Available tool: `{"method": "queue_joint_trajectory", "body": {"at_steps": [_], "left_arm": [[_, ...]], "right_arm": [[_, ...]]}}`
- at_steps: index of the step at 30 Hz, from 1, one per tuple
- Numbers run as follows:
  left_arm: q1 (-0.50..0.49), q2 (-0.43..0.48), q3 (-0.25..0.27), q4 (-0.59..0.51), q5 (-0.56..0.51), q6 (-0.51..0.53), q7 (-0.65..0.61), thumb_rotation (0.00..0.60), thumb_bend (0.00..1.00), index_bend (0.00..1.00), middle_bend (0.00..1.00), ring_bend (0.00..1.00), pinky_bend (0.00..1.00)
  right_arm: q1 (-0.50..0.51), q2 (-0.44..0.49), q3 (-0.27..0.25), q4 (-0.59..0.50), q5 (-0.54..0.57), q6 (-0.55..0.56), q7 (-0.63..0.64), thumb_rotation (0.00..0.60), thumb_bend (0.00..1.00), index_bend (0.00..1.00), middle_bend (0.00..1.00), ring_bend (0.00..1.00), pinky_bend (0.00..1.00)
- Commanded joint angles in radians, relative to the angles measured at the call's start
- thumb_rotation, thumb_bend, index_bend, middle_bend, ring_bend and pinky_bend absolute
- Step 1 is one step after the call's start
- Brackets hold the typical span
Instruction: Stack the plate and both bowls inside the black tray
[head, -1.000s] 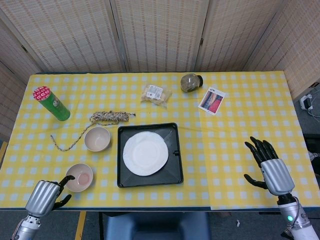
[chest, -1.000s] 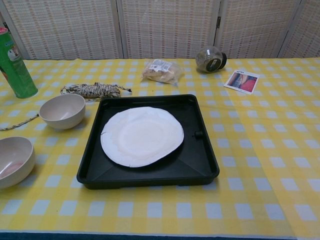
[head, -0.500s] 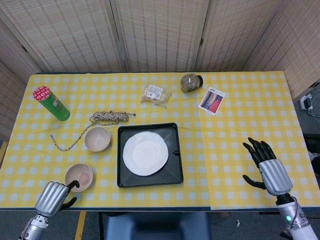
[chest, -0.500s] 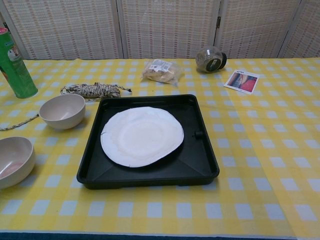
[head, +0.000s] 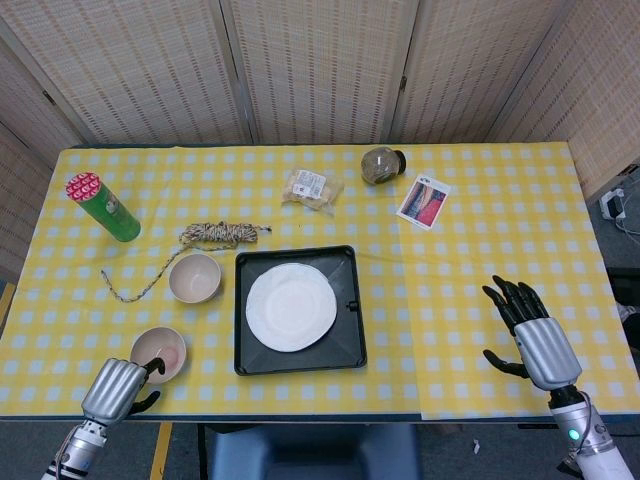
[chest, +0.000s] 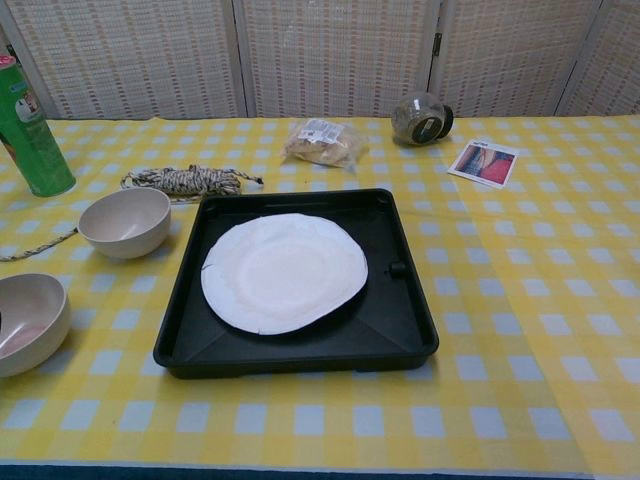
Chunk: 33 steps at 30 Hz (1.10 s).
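Plate (head: 291, 307) lies flat inside the black tray (head: 347, 346), a little left of the tray's middle, with a small dark knob showing on the tray floor to its right. The tray sits near the front centre of the worktop (head: 480, 250), which is covered in a yellow and white checked cloth.

Both bowls stand outside the tray, to its left. The farther bowl (head: 195, 277) is just beside the tray's far left corner. The nearer bowl (head: 159, 354), with a pinkish tint inside, sits close to the near edge.

The left hand (head: 118, 388) is at the near left edge, just beside the nearer bowl, with a dark fingertip reaching over the bowl's near rim; whether it actually touches cannot be told. Its other fingers look curled in, and it holds nothing that can be seen. The right hand (head: 532, 332) hovers over the near right part of the worktop, well apart from the tray, fingers spread wide and empty.

Farther back lie a coil of rope (head: 218, 234) with a loose end trailing left, a green can (head: 103, 208) with a red top at the far left, a clear food packet (head: 311, 189), a jar (head: 381, 165) on its side, and a printed card (head: 424, 200).
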Motion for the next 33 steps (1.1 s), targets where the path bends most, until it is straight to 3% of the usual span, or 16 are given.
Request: {"method": "queue_joint_trajectory", "body": {"at_steps": [1,11,18,33], "left_arm": [[-0.009,-0.004,-0.003,0.009,-0.007,-0.011,-0.01,0.6,0.33,0.53,1.0,0.95,1.0],[-0.024,-0.013,0.002,0.032,-0.012,-0.022,-0.015,0.6,0.38,0.55,1.0,0.95,1.0],[-0.026,-0.007,0.008,0.025,-0.003,-0.005,-0.02,0.6,0.46,0.62,1.0,0.96,1.0],[-0.02,-0.013,0.01,0.037,0.032,0.07,-0.049,0.6,0.46,0.62,1.0,0.96,1.0]], "right_arm": [[0.002,-0.003,0.001,0.003,0.004,-0.011,-0.002,0.6,0.25,0.0,0.0,0.0,0.0],[0.009,-0.012,0.003,0.009,0.01,-0.039,-0.013,0.6,0.25,0.0,0.0,0.0,0.0],[0.009,-0.012,0.006,0.01,0.013,-0.045,-0.012,0.6,0.25,0.01,0.0,0.0,0.0],[0.006,-0.01,0.008,0.003,0.008,-0.046,-0.011,0.6,0.25,0.0,0.0,0.0,0.0]]}}
